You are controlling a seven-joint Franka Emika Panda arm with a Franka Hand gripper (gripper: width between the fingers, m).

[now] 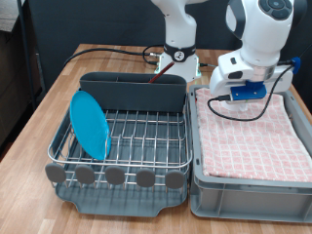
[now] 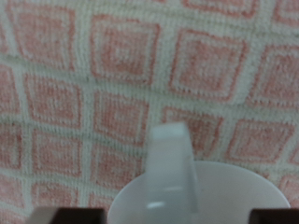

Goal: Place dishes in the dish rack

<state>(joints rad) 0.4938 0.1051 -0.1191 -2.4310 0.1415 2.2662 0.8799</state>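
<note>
Only the wrist view shows the white mug (image 2: 192, 191) on the pink checked cloth (image 2: 84, 84). In the exterior view's left, the blue plate (image 1: 90, 122) stands upright in the dish rack (image 1: 132, 146); rightward, the gripper (image 1: 237, 97) hangs over the cloth-filled grey bin (image 1: 249, 190), its finger spread impossible to tell.

Blue plate (image 1: 90, 123) upright in rack (image 1: 136, 141); white mug (image 2: 192, 191) on cloth

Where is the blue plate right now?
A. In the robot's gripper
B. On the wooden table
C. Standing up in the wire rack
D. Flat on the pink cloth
C: the plate stands on edge between the wires of the rack, at the exterior view's left.
</note>
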